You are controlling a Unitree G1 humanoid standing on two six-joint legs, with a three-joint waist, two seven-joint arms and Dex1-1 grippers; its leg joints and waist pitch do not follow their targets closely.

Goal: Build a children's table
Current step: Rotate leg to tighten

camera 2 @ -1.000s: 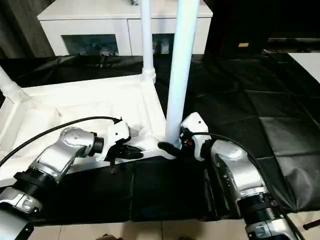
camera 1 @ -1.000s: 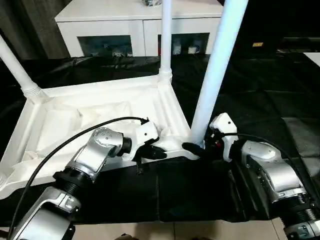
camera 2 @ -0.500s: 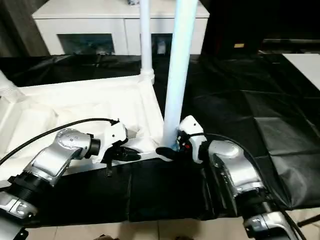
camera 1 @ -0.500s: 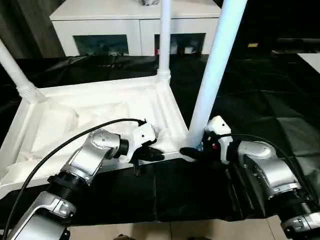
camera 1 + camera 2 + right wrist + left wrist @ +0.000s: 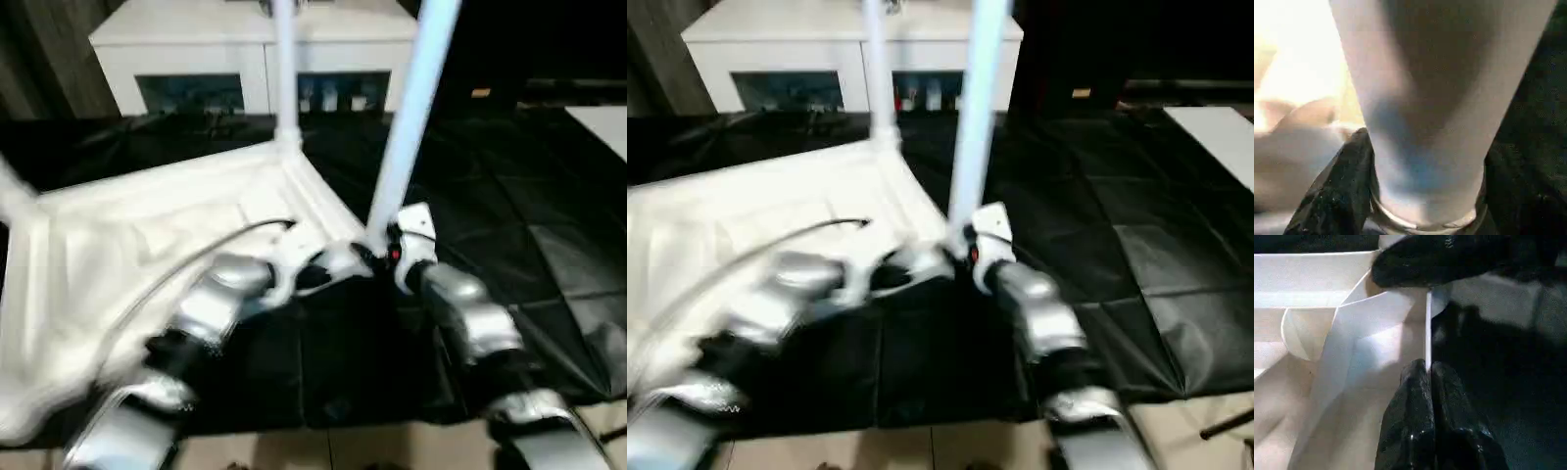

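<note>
The white tabletop (image 5: 118, 235) lies upside down on the black cloth. One white leg (image 5: 285, 69) stands in its far corner socket. A second leg (image 5: 407, 117) rises from the near right corner. My right gripper (image 5: 377, 257) is at this leg's base. In the right wrist view its black fingers (image 5: 1339, 191) press on both sides of the leg (image 5: 1435, 98). My left gripper (image 5: 313, 274) is at the tabletop's near rim, just left of that corner. In the left wrist view its fingers (image 5: 1415, 421) are shut on the thin rim edge (image 5: 1427, 328).
A white cabinet (image 5: 196, 39) with glass doors stands behind the work area. Black cloth (image 5: 529, 196) covers the work table to the right and in front. A black cable (image 5: 196, 259) runs over my left forearm. A light floor strip lies at the near edge.
The camera has shifted and the picture is blurred. My right gripper has closed in on the near leg's base. The left gripper stays shut at the rim.
</note>
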